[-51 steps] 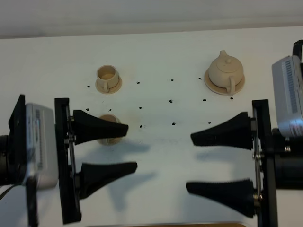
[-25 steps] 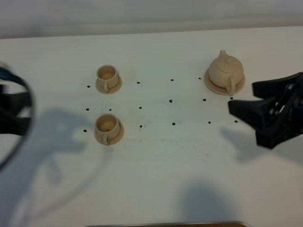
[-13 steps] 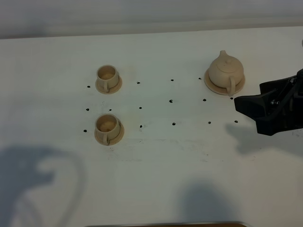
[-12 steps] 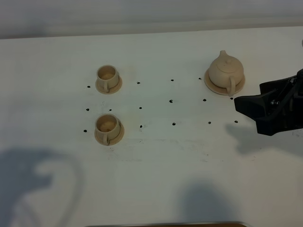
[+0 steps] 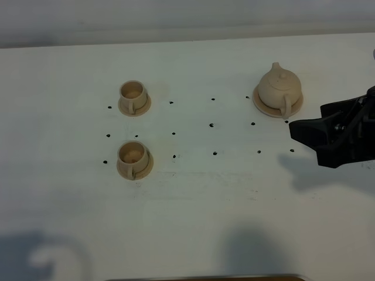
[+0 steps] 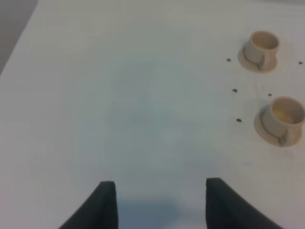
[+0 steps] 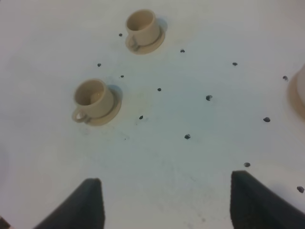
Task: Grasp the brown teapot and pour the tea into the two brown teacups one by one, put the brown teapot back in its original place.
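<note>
The white worktop (image 5: 193,205) carries every item of the task.

**Grippers.** The right gripper (image 5: 307,119) hangs at the right edge of the worktop, just beside the teapot and on its near side. Its jaws are spread wide and hold nothing. The left gripper (image 6: 161,202) is outside the high view. Its wrist view shows its jaws apart over bare worktop near the left edge, with nothing between them.

**Task items.** The brown teapot (image 5: 280,86) stands upright on its coaster (image 5: 258,103) toward the far right corner, lid on. Its loop handle (image 5: 285,106) faces the near edge and its spout points to the far edge. The two teacups sit on saucers in the left half, well apart from the teapot: the far cup (image 5: 133,93) and the near cup (image 5: 133,154).

**Step in hand (judged): reach and grasp the teapot.**
1. Bring the right gripper in from the near side, one finger on each side of the loop handle.
2. Clamp on the loop itself, not the body.
3. Lift straight up so the coaster does not shift; it marks the return place.
4. Keep the pot level so the lid stays seated.
</note>
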